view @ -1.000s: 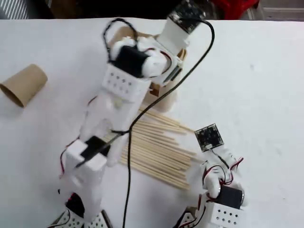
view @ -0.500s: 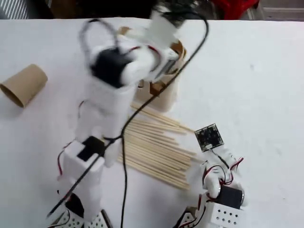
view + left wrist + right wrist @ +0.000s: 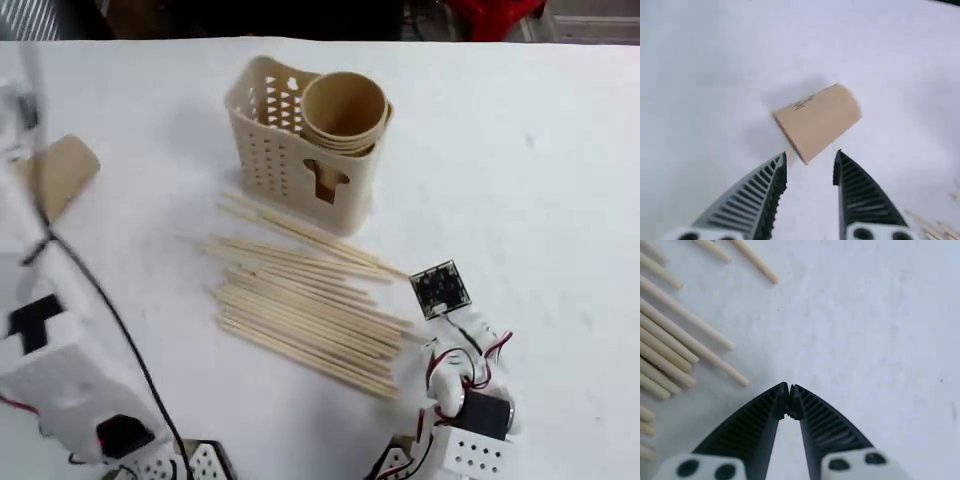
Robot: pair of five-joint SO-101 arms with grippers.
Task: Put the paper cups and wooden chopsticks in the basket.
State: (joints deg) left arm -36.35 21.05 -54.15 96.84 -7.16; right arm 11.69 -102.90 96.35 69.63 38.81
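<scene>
High view: a paper cup [image 3: 62,175] lies on its side at the left edge, well apart from the basket [image 3: 270,150] at upper middle. The left pincer [image 3: 810,156] is spread near the cup, the right pincer [image 3: 789,390] pressed together. The round cup may roll away if bumped

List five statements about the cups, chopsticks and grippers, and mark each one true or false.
1. Stacked paper cups stand in the basket. True.
2. The chopsticks are in the basket. False: they lie on the table in front of it.
3. A lone cup lies on its side on the table. True.
4. The left gripper is shut on the lone cup. False: it is open and empty.
5. The right gripper is open. False: it is shut and empty.
</scene>
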